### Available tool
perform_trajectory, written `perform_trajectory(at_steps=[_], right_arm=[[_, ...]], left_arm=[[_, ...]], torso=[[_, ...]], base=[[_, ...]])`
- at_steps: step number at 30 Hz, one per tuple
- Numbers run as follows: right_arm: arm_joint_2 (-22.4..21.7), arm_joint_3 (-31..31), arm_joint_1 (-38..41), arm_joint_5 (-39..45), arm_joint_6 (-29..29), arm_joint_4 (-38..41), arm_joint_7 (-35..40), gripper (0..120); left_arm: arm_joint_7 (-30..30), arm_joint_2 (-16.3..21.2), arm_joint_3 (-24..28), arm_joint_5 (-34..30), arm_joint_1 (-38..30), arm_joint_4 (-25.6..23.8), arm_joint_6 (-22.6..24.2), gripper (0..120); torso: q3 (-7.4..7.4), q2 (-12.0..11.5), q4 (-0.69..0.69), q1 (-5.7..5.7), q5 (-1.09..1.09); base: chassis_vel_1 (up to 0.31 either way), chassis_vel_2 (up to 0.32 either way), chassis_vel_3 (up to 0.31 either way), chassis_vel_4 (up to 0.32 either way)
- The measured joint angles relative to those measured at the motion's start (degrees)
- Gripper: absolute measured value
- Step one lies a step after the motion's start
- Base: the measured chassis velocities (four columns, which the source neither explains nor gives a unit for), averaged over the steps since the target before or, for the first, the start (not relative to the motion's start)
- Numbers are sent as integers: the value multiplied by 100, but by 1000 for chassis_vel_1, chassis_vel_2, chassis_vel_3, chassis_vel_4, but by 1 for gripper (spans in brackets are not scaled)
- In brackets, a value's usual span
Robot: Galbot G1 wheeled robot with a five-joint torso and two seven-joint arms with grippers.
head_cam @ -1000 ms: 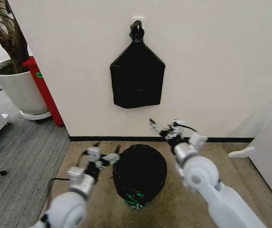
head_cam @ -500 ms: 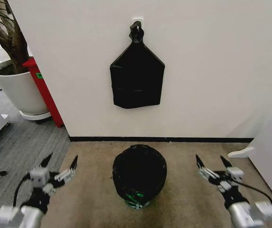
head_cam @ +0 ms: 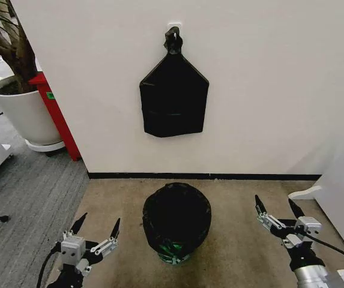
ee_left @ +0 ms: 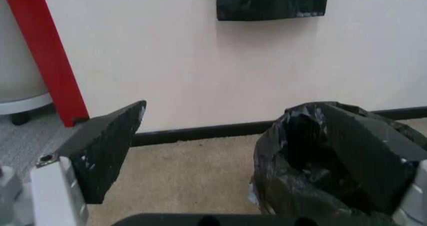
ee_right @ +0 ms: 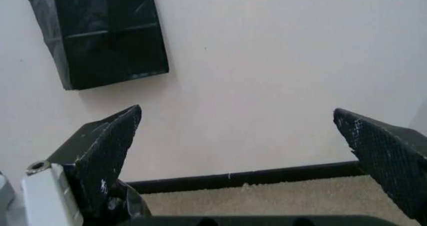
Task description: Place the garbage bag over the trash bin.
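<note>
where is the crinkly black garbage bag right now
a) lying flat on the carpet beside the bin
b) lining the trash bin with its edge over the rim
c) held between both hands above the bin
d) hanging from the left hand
b: the garbage bag sits in the trash bin with its edge draped over the rim, while the left hand and right hand hang open and empty on either side, apart from it.

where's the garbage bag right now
In the head view, the garbage bag lines the trash bin on the carpet below the wall, midway between both open grippers.
</note>
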Motion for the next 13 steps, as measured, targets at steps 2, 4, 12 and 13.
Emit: perform_trajectory(at_steps=[2, 4, 12, 13], right_arm=[[-1, -4, 3, 5, -4, 0, 5, 100], [-3, -8, 9, 8, -9, 0, 8, 100], [-7, -19, 23, 18, -21, -6, 22, 100], [-8, -20, 25, 19, -23, -7, 24, 100]], left_arm=[[-3, 2, 1, 0, -5, 0, 0, 100], [-7, 5, 2, -1, -12, 0, 1, 100], [-16, 12, 6, -18, -27, 9, 10, 100], [-17, 13, 6, -20, -30, 10, 11, 100]], torso=[[0, 0, 0, 0, 0], [0, 0, 0, 0, 0], [0, -1, 0, 0, 0], [0, -1, 0, 0, 0]], base=[[0, 0, 0, 0], [0, 0, 0, 0], [0, 0, 0, 0], [0, 0, 0, 0]])
